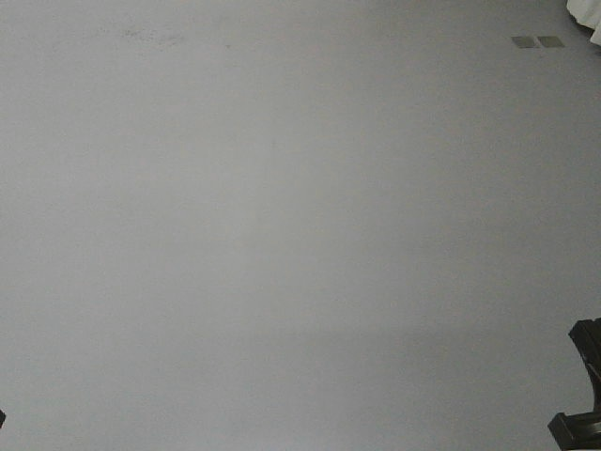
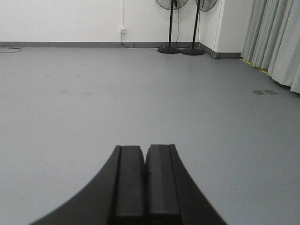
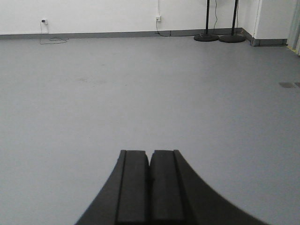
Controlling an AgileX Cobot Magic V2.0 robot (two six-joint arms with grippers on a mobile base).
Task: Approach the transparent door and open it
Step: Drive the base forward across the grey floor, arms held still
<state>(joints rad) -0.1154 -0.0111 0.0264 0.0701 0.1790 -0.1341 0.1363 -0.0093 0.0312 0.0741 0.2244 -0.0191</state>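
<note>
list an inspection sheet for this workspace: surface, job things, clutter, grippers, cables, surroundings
surface: bare grey floor with faint scuff marks; two small floor plates set flush near the curtains
job's things: transparent door, nothing seen in any view
clutter: nothing seen
grippers: left gripper has its fingers pressed together and holds nothing; right gripper is the same
cables: loose cable on the floor below a wall socket
surroundings: white wall, two pedestal fans at the far corner, grey curtains on the right
</note>
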